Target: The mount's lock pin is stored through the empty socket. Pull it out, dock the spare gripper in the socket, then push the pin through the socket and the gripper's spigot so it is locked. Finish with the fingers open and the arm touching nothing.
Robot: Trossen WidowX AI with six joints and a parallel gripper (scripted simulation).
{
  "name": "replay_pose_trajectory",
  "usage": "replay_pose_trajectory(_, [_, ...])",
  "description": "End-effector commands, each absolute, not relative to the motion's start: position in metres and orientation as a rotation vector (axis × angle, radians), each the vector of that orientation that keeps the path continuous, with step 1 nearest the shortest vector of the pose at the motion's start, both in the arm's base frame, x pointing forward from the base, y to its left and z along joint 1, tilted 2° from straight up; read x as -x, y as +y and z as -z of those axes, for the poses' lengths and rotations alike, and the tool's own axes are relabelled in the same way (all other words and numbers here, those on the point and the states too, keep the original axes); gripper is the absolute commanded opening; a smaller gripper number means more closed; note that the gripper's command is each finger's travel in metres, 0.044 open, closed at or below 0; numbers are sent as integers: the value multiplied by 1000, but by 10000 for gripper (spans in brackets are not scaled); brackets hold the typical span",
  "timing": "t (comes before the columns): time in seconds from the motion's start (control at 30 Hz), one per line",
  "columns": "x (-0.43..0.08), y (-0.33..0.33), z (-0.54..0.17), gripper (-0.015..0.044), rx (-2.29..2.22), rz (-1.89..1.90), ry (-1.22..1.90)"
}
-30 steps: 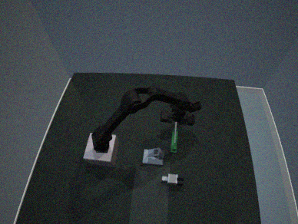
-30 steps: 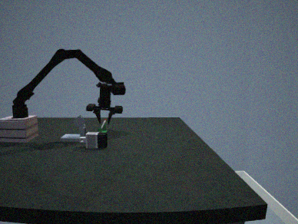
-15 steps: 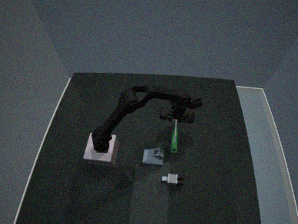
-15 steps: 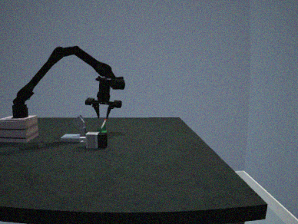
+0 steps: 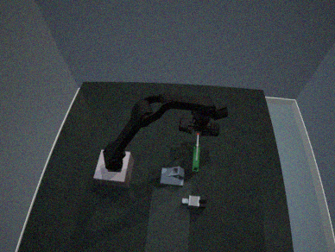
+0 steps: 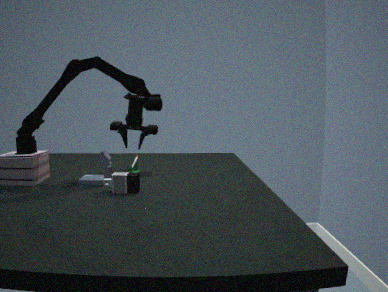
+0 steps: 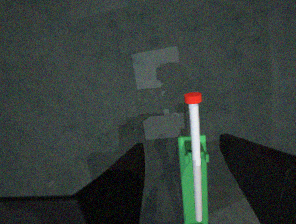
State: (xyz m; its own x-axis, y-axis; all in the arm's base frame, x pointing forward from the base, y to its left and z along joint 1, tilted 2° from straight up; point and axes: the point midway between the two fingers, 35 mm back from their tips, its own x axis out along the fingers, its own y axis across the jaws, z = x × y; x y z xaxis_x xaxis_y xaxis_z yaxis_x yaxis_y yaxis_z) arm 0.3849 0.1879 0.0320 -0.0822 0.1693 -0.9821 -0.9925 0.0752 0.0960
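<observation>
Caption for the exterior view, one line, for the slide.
Open tool above the leaning red-capped pin, spare gripper undocked on the table.

matt dark tabletop (image 5: 233,173) (image 6: 200,220), pin (image 5: 198,140) (image 6: 135,161) (image 7: 195,135) prob. smooth plastic

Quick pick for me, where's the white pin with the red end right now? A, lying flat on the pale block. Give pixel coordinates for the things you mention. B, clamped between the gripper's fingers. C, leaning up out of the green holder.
C: the pin (image 5: 198,141) (image 6: 135,161) (image 7: 195,135) slants up from the green holder (image 5: 196,166) (image 6: 133,171) (image 7: 188,195), red end uppermost.
</observation>
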Motion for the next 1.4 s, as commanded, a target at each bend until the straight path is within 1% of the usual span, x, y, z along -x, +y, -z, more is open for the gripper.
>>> replay_pose_trajectory(0.0, [-385, 188, -30, 331, 982, -1287, 1188])
replay_pose_trajectory(0.07, [-387, 180, -38, 279, 989, -1280, 1176])
replay_pose_trajectory(0.2, [-391, 133, -81, 180, 1034, -1235, 1110])
replay_pose_trajectory(0.5, [-391, 125, -88, 180, 1043, -1226, 1100])
replay_pose_trajectory(0.6, [-393, 125, -73, 180, 1043, -1226, 1100])
replay_pose_trajectory(0.77, [-394, 125, -20, 180, 1043, -1226, 1100])
replay_pose_trajectory(1.37, [-395, 127, 4, 180, 1043, -1226, 1100])
